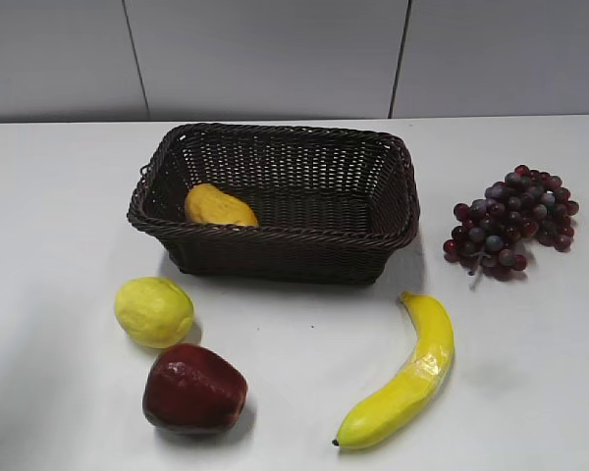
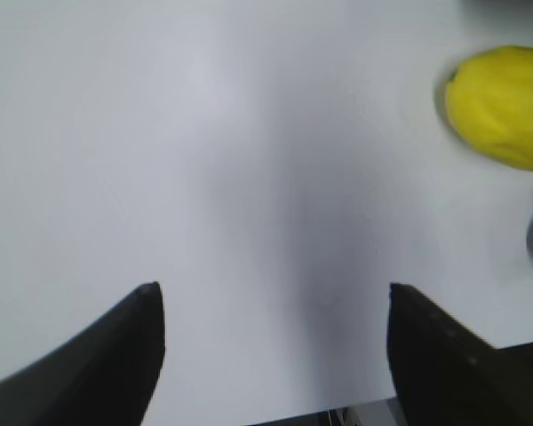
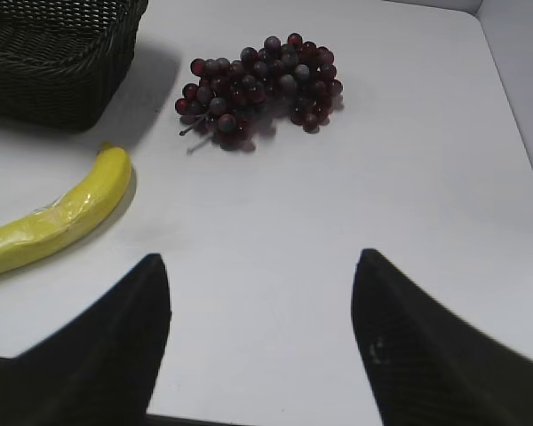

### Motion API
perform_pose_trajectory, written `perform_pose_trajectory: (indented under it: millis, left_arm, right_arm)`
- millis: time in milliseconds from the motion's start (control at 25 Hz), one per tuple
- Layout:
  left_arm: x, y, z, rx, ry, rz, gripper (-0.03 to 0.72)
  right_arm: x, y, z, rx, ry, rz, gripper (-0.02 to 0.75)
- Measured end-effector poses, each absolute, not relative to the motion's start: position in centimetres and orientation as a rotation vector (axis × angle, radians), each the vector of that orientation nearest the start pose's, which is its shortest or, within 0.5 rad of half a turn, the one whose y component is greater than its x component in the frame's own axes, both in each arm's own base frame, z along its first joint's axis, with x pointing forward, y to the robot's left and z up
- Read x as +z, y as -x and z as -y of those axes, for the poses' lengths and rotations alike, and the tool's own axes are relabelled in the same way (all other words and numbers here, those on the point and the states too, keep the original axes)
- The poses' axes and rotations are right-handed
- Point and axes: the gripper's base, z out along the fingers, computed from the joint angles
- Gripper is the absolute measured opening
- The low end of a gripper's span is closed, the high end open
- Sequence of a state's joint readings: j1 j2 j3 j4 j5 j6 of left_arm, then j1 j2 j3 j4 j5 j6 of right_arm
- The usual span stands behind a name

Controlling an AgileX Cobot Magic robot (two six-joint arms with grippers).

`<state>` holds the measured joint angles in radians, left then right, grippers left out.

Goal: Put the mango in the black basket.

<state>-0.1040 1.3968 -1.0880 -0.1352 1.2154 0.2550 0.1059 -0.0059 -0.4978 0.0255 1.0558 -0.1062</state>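
Observation:
The orange-yellow mango [image 1: 219,207] lies inside the black basket [image 1: 373,242], against its front left wall. The basket's corner also shows in the right wrist view [image 3: 58,53]. My left gripper [image 2: 271,293] is open and empty over bare white table, with the lemon to its right. My right gripper [image 3: 259,262] is open and empty over bare table, short of the grapes and the banana. Neither gripper shows in the exterior view.
A pale-yellow lemon [image 1: 154,311] [image 2: 502,106] and a dark red apple [image 1: 192,390] lie front left. A banana [image 1: 404,378] [image 3: 58,217] lies front right. Purple grapes [image 1: 513,222] [image 3: 259,84] lie right of the basket. A wall stands behind the table.

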Motion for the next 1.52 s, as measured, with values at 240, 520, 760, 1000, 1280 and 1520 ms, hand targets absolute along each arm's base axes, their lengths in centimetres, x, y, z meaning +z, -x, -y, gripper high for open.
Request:
perform_pose_trajectory:
  millis: [240, 520, 760, 1000, 1280, 1520]
  left_arm:
    - [30.0, -19.6, 3.2, -0.163, -0.472, -2.864, 0.592]
    - [29.7, -14.6, 2.6, -0.147, -0.461, -2.766, 0.591]
    - [28.3, -11.5, 2.3, -0.140, -0.419, -2.705, 0.591]
    - [26.0, -9.1, 2.0, -0.134, -0.402, -2.665, 0.591]
    - [26.6, -7.4, 1.8, -0.116, -0.380, -2.511, 0.591]
    - [27.5, -5.5, 1.6, -0.111, -0.353, -2.374, 0.591]
  right_arm:
    - [27.7, 0.6, -0.1, 0.030, 0.217, -2.024, 0.495]
    - [27.7, 0.6, -0.1, 0.030, 0.217, -2.024, 0.495]
    - [27.7, 0.6, -0.1, 0.030, 0.217, -2.024, 0.495]
    - [27.7, 0.6, -0.1, 0.030, 0.216, -2.024, 0.495]
    - [27.7, 0.6, -0.1, 0.030, 0.216, -2.024, 0.495]
    - [27.7, 0.6, -0.1, 0.030, 0.216, -2.024, 0.495]
